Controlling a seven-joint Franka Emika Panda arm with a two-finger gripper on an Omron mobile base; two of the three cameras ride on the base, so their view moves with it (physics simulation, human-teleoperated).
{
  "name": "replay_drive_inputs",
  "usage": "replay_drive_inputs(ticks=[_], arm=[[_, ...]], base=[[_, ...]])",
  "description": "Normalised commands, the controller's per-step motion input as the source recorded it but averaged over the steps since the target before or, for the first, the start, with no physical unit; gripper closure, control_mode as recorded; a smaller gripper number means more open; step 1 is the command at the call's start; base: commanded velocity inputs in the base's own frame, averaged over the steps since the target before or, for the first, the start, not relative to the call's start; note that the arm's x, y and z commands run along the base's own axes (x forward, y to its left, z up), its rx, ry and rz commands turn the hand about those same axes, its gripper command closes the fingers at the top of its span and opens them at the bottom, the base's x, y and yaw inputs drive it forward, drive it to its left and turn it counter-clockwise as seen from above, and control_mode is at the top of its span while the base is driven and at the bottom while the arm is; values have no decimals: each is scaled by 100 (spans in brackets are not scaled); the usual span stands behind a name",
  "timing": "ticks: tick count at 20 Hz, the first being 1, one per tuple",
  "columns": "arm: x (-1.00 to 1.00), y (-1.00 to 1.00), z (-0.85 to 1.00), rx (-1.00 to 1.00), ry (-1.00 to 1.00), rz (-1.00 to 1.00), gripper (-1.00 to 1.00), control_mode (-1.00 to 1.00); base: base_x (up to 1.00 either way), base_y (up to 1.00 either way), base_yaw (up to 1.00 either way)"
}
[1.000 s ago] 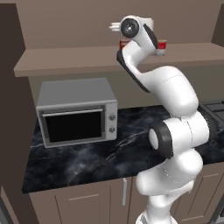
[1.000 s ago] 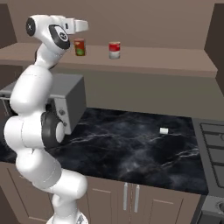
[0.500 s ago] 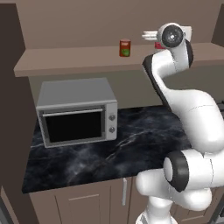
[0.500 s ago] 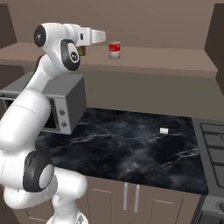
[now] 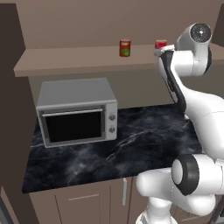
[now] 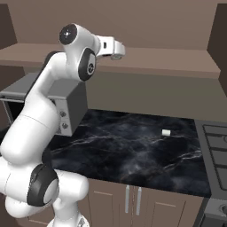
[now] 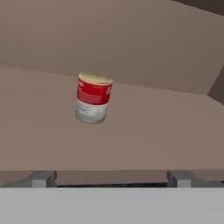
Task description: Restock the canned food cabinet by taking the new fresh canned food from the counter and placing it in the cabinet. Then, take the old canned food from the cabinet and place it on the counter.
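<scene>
The new fresh canned food (image 5: 125,47), orange-red with a green patch, stands upright and free on the cabinet (image 5: 78,63) shelf ledge. To its right stands the old canned food (image 5: 160,43), red with a cream-white band, partly behind my hand. In the hand view the old canned food (image 7: 92,98) stands upright ahead on the cabinet (image 7: 153,140) ledge, a little left of centre. My gripper (image 7: 111,179) is open and empty, a short way from it, fingertips (image 7: 43,178) wide apart. The gripper (image 5: 156,53) hovers at shelf height; the gripper (image 6: 117,54) reaches over the ledge. The counter (image 5: 144,140) lies below.
A grey toaster oven (image 5: 76,111) stands on the counter's left half, under the shelf. A small white block (image 6: 166,132) lies on the counter (image 6: 133,150) near the stove (image 6: 217,146). Light wooden cupboard doors (image 6: 128,201) run below. A dark wall (image 5: 11,109) closes the left side.
The arm has swung right along the shelf, away from the orange-red can and toward the red and cream can. The jaws stayed open; the orange-red can stayed on the ledge.
</scene>
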Motion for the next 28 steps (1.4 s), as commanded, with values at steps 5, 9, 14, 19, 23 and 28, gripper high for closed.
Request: replay_drive_inputs(ticks=[5,9,14,19,23,28], arm=[[2,15,-9,7,9,1,-100,-100],[38,4,-33,2,5,-6,-100,-100],[49,8,-43,1,0,-5,-100,-100],[51,0,-19,4,0,-1,-100,-100],[48,0,0,5,0,0,-100,-100],[45,0,0,4,0,0,-100,-100]], base=[[0,0,0],[0,0,0],[0,0,0],[0,0,0],[0,0,0],[0,0,0]])
